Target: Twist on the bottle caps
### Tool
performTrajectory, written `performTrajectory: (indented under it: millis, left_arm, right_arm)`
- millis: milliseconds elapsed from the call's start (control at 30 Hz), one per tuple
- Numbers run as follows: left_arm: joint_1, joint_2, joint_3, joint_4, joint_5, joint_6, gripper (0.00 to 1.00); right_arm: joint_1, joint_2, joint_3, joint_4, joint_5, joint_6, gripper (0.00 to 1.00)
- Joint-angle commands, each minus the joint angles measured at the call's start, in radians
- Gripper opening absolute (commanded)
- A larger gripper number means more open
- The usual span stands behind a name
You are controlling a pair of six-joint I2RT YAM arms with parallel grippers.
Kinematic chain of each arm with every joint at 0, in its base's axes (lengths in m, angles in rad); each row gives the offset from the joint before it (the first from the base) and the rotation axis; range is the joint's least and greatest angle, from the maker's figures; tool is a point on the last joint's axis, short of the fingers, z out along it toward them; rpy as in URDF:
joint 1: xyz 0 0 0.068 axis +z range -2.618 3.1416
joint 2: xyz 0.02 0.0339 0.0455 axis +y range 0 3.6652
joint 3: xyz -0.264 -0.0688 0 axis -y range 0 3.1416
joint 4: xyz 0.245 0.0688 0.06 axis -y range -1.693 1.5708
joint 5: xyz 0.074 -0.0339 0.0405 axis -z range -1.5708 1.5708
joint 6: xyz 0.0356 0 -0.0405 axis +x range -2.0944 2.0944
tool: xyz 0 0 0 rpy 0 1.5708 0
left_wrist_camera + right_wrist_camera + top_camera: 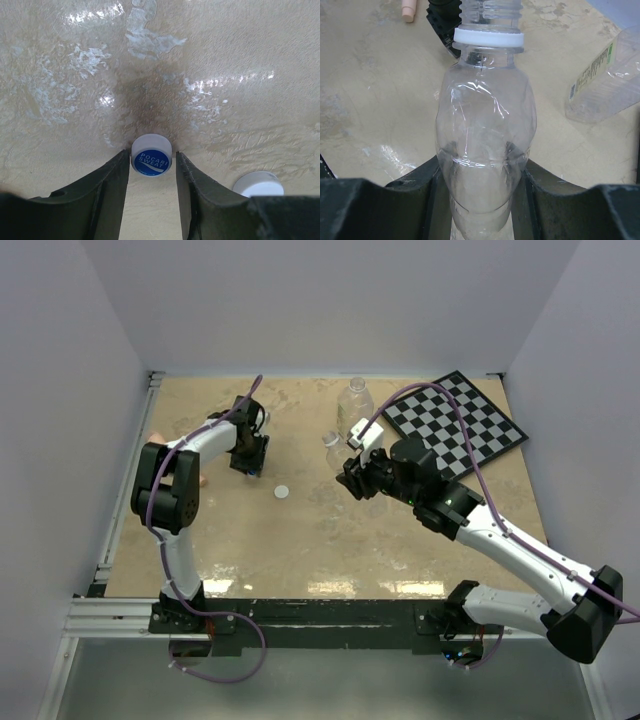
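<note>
Across the middle of the top view a tan desk (300,550) is seen, its surface glossy and marked with pale scuffed patches. It is enclosed on three sides by plain pale walls (300,300). A black-and-white checkerboard (455,420) is laid at the upper right of the desk.

Near the upper centre, the large clear bottle (354,400) is stood upright, just left of the checkerboard. Just below it, the small clear bottle (485,150) is clamped at its lower body by the right gripper (485,200). Its threaded neck is exposed above a white collar ring.

At the upper left, the left gripper (152,165) is lowered to the desk. The blue cap (151,161), printed "POCARI SWEAT", is seen lying flat between its fingertips. The fingers (112,185) are drawn in close on either side of it, but the cap is not yet pinched. The white cap (283,492) is left lying on the desk right of that gripper, apart from it. A pink stick (409,10) is lying at the desk's left side.
</note>
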Motion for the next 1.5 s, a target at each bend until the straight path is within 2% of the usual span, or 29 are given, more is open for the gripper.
performTrajectory:
  millis: [0, 233, 333, 467, 700, 900, 1200, 1467]
  left_arm:
    - [0.005, -0.009, 0.042, -0.011, 0.011, 0.024, 0.46]
    - [0.005, -0.023, 0.042, -0.017, 0.014, 0.041, 0.29]
    - [0.005, -0.065, 0.034, -0.010, 0.093, 0.082, 0.16]
    - [0.005, -0.200, -0.020, 0.056, 0.219, 0.156, 0.09]
    - [0.007, -0.509, -0.135, 0.180, 0.547, 0.277, 0.07]
    - [0.005, -0.665, -0.199, 0.213, 0.900, 0.369, 0.06]
    - [0.005, -0.739, -0.233, 0.217, 1.307, 0.470, 0.03]
    - [0.005, -0.739, -0.233, 0.213, 1.425, 0.457, 0.00]
  right_arm:
    - [0.002, -0.027, -0.002, 0.034, 0.008, -0.009, 0.40]
    - [0.002, -0.029, -0.007, 0.034, 0.006, -0.009, 0.40]
    - [0.004, -0.027, -0.002, 0.024, -0.005, -0.016, 0.40]
    - [0.004, -0.033, 0.004, 0.010, -0.023, -0.035, 0.40]
    - [0.011, -0.053, 0.021, -0.021, -0.115, -0.093, 0.38]
    - [0.053, -0.056, 0.015, -0.055, -0.167, -0.200, 0.36]
    - [0.131, -0.057, 0.019, -0.108, -0.083, -0.301, 0.37]
    - [0.200, -0.047, -0.004, -0.114, 0.072, -0.348, 0.37]
